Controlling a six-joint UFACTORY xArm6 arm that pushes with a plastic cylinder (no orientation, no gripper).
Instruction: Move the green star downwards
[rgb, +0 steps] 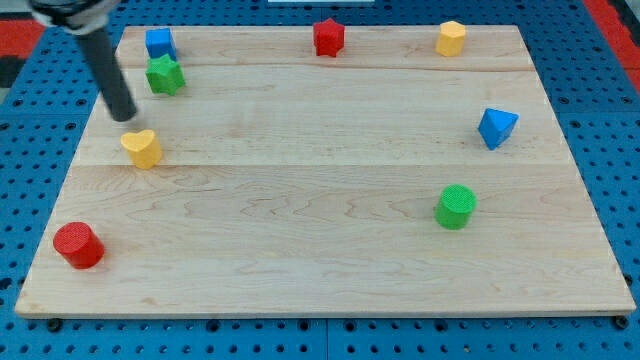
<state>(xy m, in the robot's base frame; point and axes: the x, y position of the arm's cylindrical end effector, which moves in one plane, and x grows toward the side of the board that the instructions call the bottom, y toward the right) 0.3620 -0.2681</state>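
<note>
The green star lies near the board's top left corner, just below a blue block. My tip is at the end of the dark rod coming down from the view's top left. It stands below and to the left of the green star, apart from it, and just above a yellow heart-shaped block.
A red cylinder sits at bottom left, a green cylinder at lower right, a blue triangular block at right, a red star at top middle, a yellow block at top right. The wooden board lies on a blue pegboard.
</note>
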